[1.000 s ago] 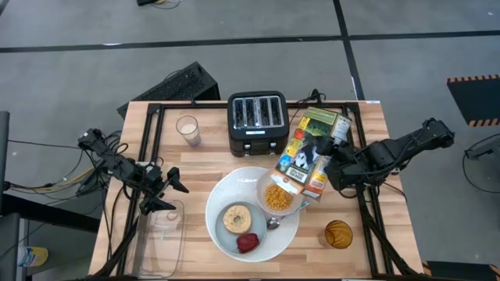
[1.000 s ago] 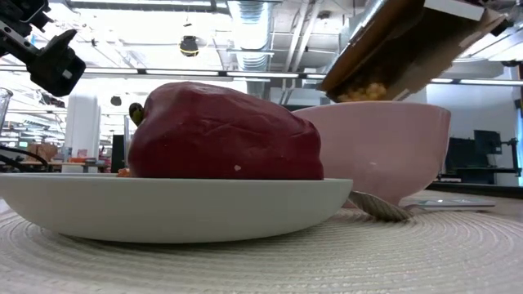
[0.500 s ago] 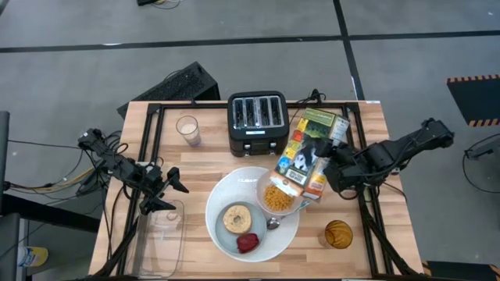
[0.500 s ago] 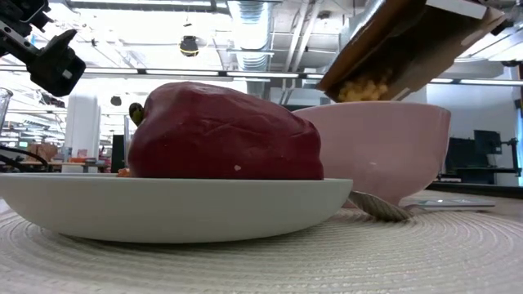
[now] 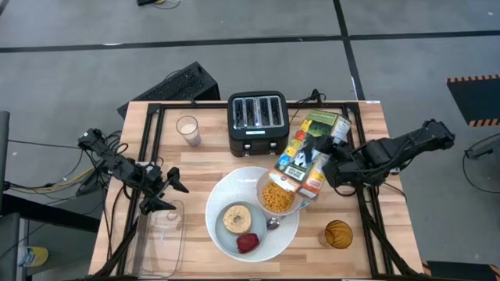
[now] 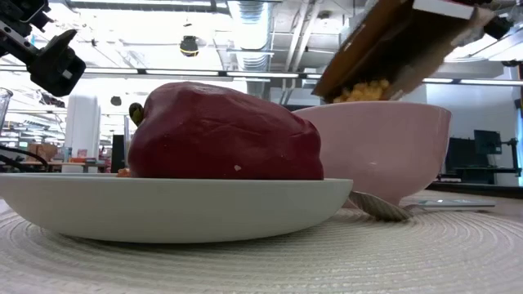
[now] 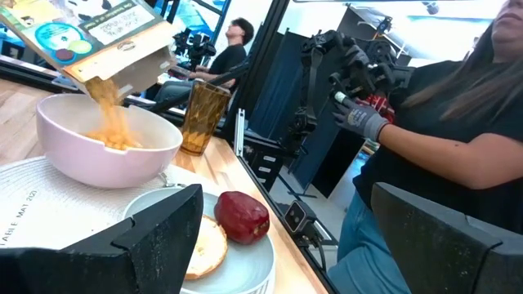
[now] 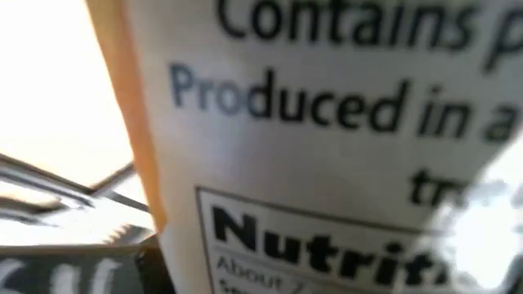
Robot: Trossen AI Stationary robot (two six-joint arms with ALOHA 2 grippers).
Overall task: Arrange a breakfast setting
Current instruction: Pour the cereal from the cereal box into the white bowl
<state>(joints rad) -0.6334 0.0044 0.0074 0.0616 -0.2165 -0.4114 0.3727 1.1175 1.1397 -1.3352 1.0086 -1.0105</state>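
Note:
A pink bowl (image 5: 277, 197) with orange cereal (image 5: 275, 198) stands on the large white plate (image 5: 251, 179), at its right side. A smaller blue-grey plate (image 5: 234, 239) on the white plate carries a tan bagel (image 5: 237, 218) and a red food piece (image 5: 248, 243). A spoon (image 5: 273, 222) lies beside the bowl. My right gripper (image 5: 328, 168) is shut on a cereal box (image 5: 308, 148) that is tilted over the bowl. Cereal (image 7: 110, 122) streams from the box into the bowl (image 7: 106, 151). My left gripper (image 5: 170, 195) is open and empty near the table's left side. My right gripper holds the cereal box by its narrow printed side (image 8: 327, 163), coming level from the table's right. The box hides the fingertips. The box is lifted clear and slants with its open end (image 6: 368, 86) down over the bowl.
A black toaster (image 5: 258, 121) stands at the far middle, with a glass (image 5: 187, 129) to its left. An amber cup (image 5: 338, 233) stands near the front right. A clear container (image 5: 160, 234) lies front left. A person (image 7: 441, 139) sits beyond the table.
My right gripper has tipped the cereal box a little further. Cereal has run from the open end into the bowl, and the heap in the bowl has grown.

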